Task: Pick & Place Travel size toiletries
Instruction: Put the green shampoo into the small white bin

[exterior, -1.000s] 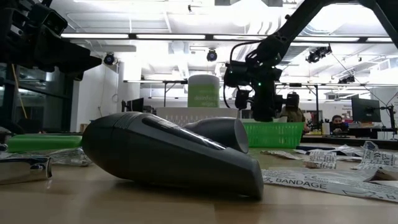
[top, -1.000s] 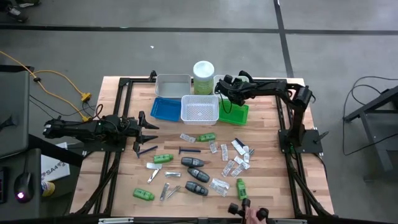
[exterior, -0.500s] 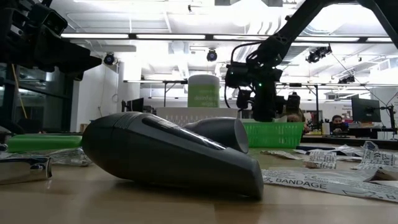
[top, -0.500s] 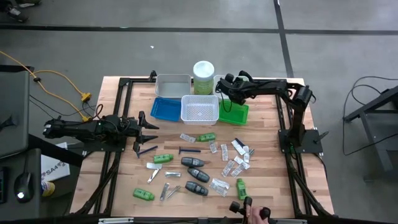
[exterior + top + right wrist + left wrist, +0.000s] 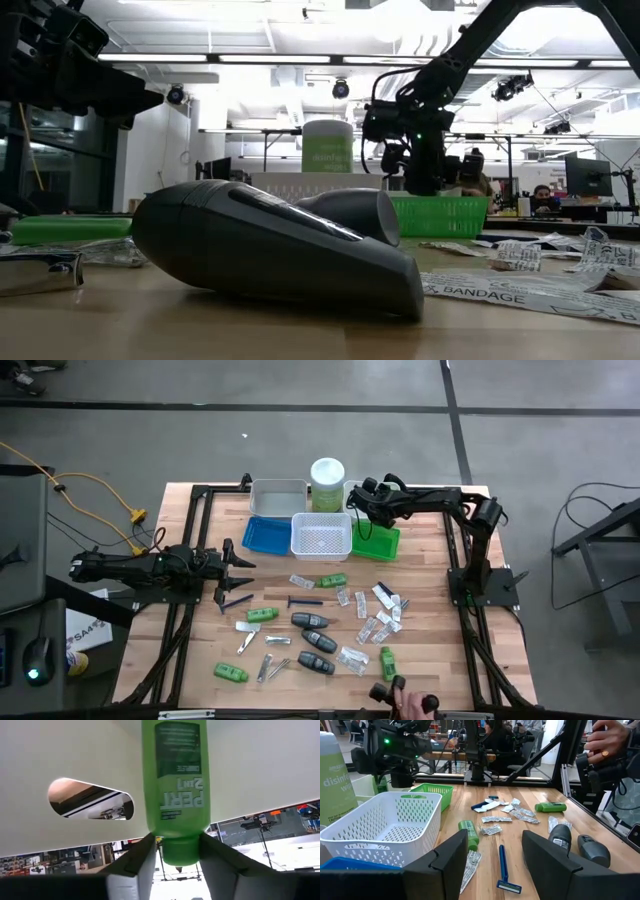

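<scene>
High view, four green tubes [image 5: 334, 580], five trays [image 5: 321, 535]

A robotics lab: a wooden desk [image 5: 200, 660] ringed by a black metal frame [image 5: 195, 495] stands on grey concrete floor [image 5: 300, 440], with ceiling strip lights [image 5: 270, 58] and seated people [image 5: 540, 195] (at monitors) behind.

The table [image 5: 200, 660] is pale wooden planking on a black metal frame, standing on a grey floor [image 5: 550, 420] crossed by dark seam lines. A yellow cable [image 5: 90, 485] snakes over the floor to the table's far left corner. Beyond the table lies an open workspace with a white ceiling, long strip lights [image 5: 290, 58] and exposed ducts. Farther desks carry monitors [image 5: 588, 176], and a person [image 5: 541, 196] sits among them.
</scene>
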You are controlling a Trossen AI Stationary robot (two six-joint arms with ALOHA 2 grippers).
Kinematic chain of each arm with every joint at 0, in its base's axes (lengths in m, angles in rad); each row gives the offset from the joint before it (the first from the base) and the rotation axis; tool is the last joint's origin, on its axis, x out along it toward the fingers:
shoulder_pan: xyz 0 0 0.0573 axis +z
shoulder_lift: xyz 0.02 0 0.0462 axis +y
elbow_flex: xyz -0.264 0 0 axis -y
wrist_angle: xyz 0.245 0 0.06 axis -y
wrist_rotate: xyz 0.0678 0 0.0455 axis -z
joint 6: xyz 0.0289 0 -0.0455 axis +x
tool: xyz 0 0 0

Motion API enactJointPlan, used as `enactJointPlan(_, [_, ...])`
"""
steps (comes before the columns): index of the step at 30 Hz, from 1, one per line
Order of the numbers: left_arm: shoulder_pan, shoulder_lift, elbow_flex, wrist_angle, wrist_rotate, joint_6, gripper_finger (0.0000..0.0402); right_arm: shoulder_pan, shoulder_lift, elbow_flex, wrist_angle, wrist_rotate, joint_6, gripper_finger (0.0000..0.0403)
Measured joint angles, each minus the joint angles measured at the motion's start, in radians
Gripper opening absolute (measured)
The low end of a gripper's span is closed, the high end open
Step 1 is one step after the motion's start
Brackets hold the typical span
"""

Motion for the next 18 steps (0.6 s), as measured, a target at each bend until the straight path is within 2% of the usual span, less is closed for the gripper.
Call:
enactJointPlan(7, [0.000,0.000,0.000,0.000,0.000,0.000,0.0188,0.000,0.000,0.000,0.000,-0.006,0.021,0.0205])
enactJointPlan(18, [0.000,0.000,0.000,0.000,0.000,0.000,0.0188,0.000,-0.053,0.001,-0.051,-0.009,0.031,0.0213])
